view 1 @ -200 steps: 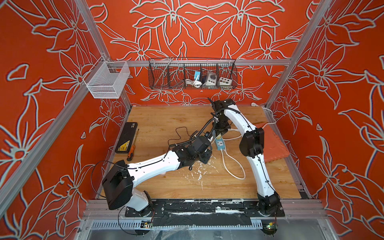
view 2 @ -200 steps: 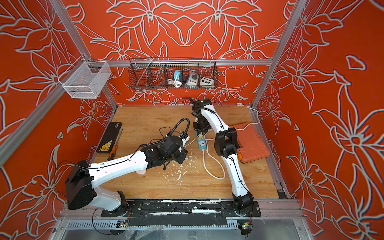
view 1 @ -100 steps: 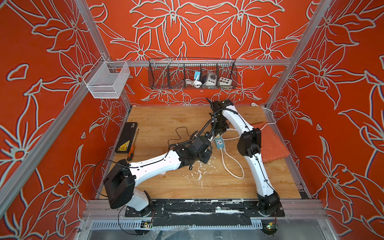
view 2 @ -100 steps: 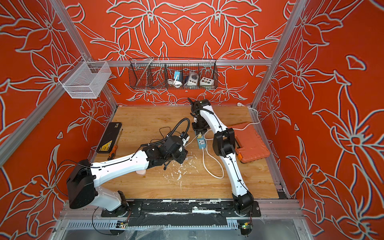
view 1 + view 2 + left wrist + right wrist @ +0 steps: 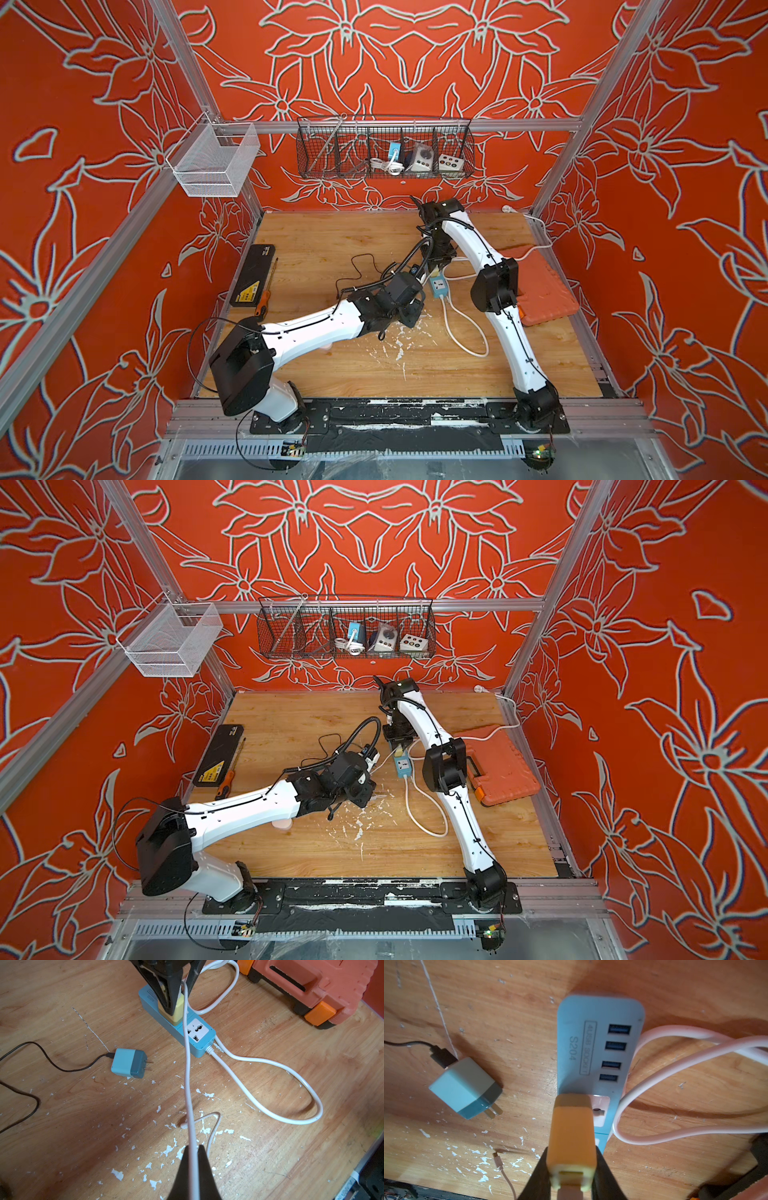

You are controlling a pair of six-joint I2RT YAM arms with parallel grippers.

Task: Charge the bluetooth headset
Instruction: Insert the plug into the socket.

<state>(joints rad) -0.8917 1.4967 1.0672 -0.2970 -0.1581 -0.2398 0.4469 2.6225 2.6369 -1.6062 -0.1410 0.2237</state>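
right gripper point(image 5: 571, 1159) clenched on one yellow block-shaped plastic charger point(image 5: 571, 1136), which stands upright on one blue plastic power strip point(image 5: 571, 1022), mid-frame in both top views. strip has four usb ports point(image 5: 618, 1029) in a row and one free socket point(image 5: 197, 1029). left gripper point(image 5: 194, 1150) pinched tight on one thin white cable point(image 5: 187, 1064) running to the charger; its small plug end point(image 5: 184, 1125) lies loose on the wood. one light-blue two-prong wall adapter point(image 5: 127, 1062) near the strip, apart from it, one black lead point(image 5: 52, 1061) attached. one orange tool case point(image 5: 498, 766) right of centre. headset: can't pick it out.
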